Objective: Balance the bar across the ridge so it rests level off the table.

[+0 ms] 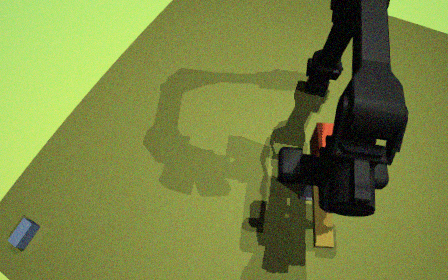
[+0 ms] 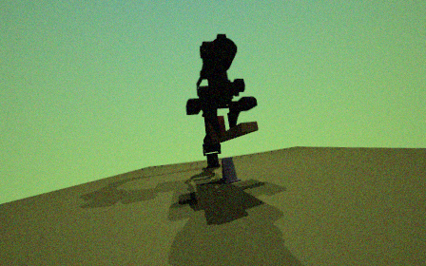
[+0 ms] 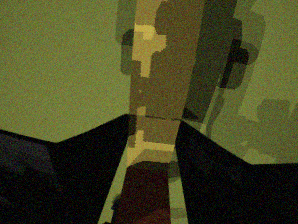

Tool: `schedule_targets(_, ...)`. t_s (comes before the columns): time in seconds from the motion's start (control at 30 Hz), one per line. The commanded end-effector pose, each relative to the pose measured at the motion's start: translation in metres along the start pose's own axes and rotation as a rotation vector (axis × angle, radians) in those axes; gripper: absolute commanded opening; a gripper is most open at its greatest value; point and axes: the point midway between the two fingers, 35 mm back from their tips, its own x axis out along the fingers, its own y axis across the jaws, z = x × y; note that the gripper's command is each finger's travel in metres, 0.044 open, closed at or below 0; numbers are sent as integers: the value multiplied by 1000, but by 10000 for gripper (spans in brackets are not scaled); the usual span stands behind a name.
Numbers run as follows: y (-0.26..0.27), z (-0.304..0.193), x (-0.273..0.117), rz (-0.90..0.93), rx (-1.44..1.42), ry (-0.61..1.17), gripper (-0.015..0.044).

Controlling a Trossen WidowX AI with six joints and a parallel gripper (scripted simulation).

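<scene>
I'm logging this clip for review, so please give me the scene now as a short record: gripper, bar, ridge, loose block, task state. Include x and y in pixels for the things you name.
gripper: shut on the bar, above the ridge [image 2: 216, 124]
bar: orange-yellow with a red part, held off the table [image 1: 324, 237] [image 2: 243, 130] [image 3: 162, 100]
ridge: grey-blue, upright on the table, mostly hidden from the top [image 2: 228, 170]
loose block: blue-grey, on the table, away from the arm [image 1: 23, 233]
task state: bar not released; in the exterior view it hangs above the ridge, with a gap

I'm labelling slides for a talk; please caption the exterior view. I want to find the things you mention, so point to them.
The arm's pincer [image 2: 220, 127] grips the bar [image 2: 243, 130] above the grey ridge [image 2: 229, 170], not yet released.
</scene>
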Motion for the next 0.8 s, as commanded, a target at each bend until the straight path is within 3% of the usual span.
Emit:
schedule_targets(0.0,1,2,3,4,7,-5,0)
schedule_targets(0.77,1,1,40,4,8,-5,0)
